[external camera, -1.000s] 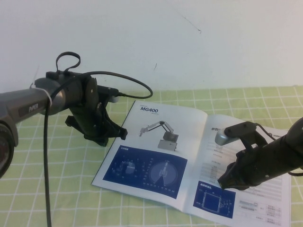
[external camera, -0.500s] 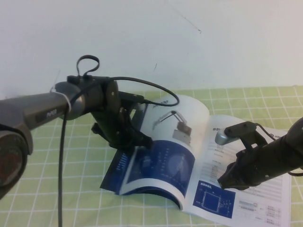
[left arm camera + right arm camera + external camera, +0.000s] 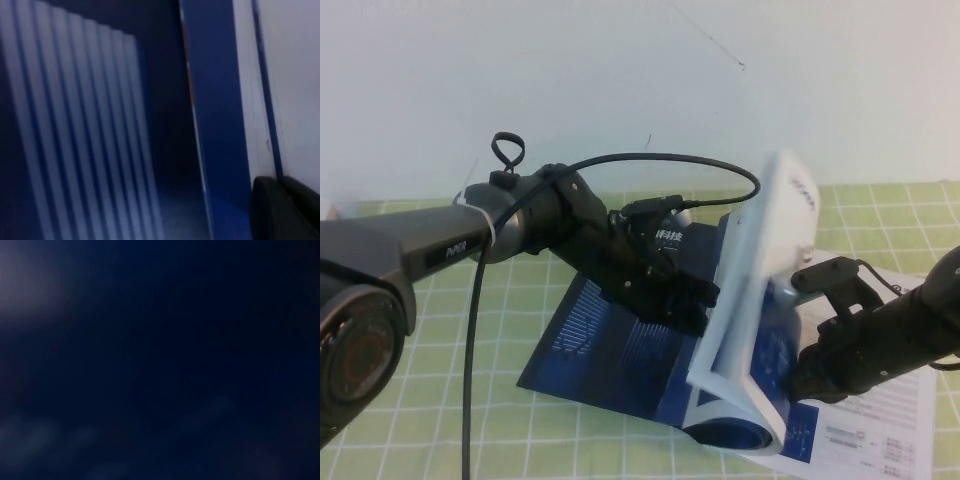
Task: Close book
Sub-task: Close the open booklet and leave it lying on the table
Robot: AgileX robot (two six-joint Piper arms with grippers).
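Note:
The booklet lies on the green checked cloth, half folded. Its left leaf (image 3: 765,260) stands nearly upright over the spine, white side facing left. The blue striped cover (image 3: 605,340) shows beneath it. My left gripper (image 3: 685,303) is pushed in under that raised leaf, against its white side. In the left wrist view the blue striped cover (image 3: 100,125) and a white strip of page (image 3: 295,75) fill most of the frame. My right gripper (image 3: 810,375) rests on the flat right page (image 3: 880,420), just beside the raised leaf. The right wrist view is dark blue throughout.
The green checked tablecloth (image 3: 420,400) covers the table up to a white wall (image 3: 620,80). A black cable (image 3: 470,350) hangs from the left arm and loops over the book.
My left arm has swept to the right, lifting the left leaf from flat on the table to nearly upright. The right arm has stayed where it was.

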